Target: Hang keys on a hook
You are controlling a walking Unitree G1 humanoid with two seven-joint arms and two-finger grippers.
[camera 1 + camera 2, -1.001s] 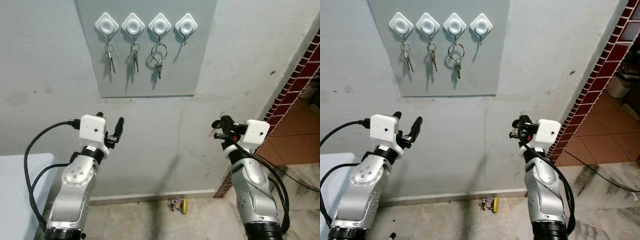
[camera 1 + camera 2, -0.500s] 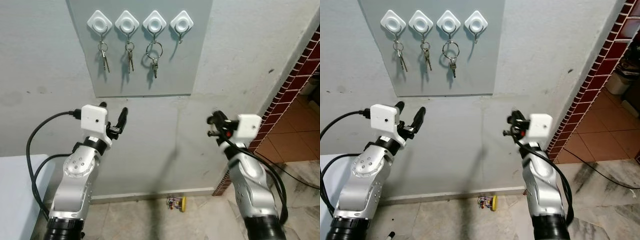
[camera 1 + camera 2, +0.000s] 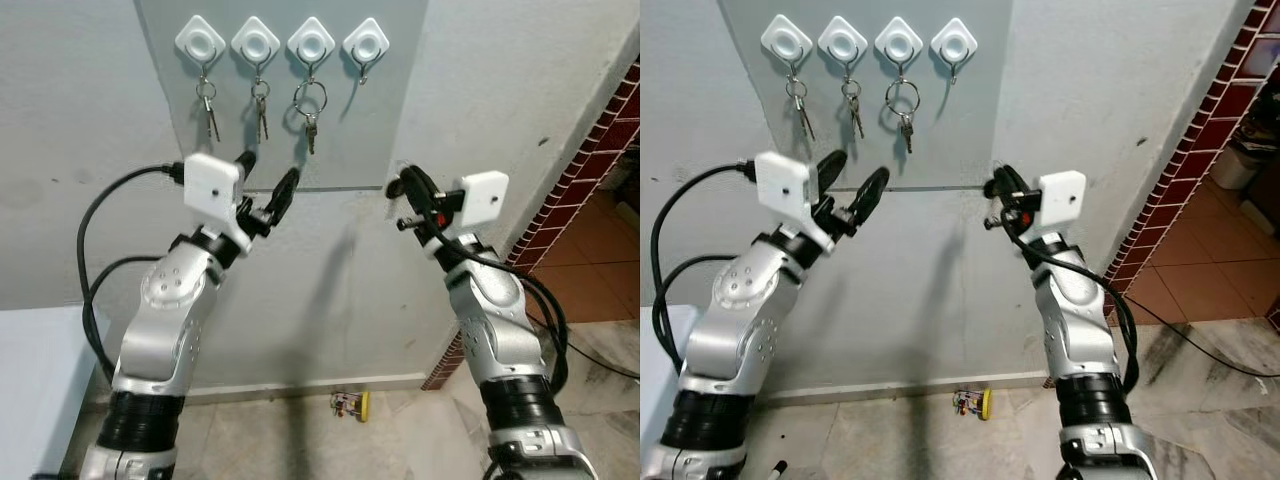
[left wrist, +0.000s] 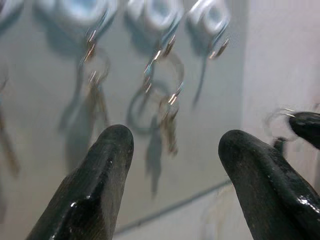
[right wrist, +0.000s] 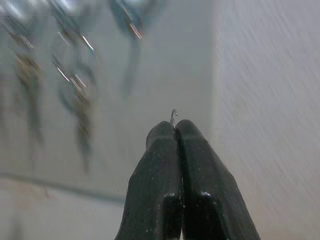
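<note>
Grey wall (image 3: 90, 150) spans the view, with a brick-red tiled edge (image 3: 590, 170) running diagonally at the robot's right and a marbled floor (image 3: 300, 440) below. A pale counter (image 3: 35, 380) corner sits at lower left. Mounted on the wall: a grey panel (image 3: 390, 110) carrying four white diamond-shaped hooks (image 3: 311, 42) in a row. The three hooks on the robot's left each bear a hanging set of keys (image 3: 309, 115); the third set hangs from a large ring. The fourth hook (image 3: 365, 43), rightmost, shows only its bare metal hook. Left arm raised in front of the panel's lower edge; left pincer (image 3: 266, 188) has its fingers apart, nothing between them, tips pointing up toward the hanging sets. Right arm raised to the same height, just right of the panel's lower corner, below the fourth hook; right pincer (image 3: 403, 186) has its fingers pressed together, and in the right wrist view a thin wire ring (image 5: 173, 116) protrudes from between the tips. In the left wrist view the same thin ring (image 4: 276, 119) shows beside the right pincer's tip; any keys hanging from it cannot be made out. Small yellow object (image 3: 355, 405) lies on the floor against the skirting, well below both arms; too small to identify.
</note>
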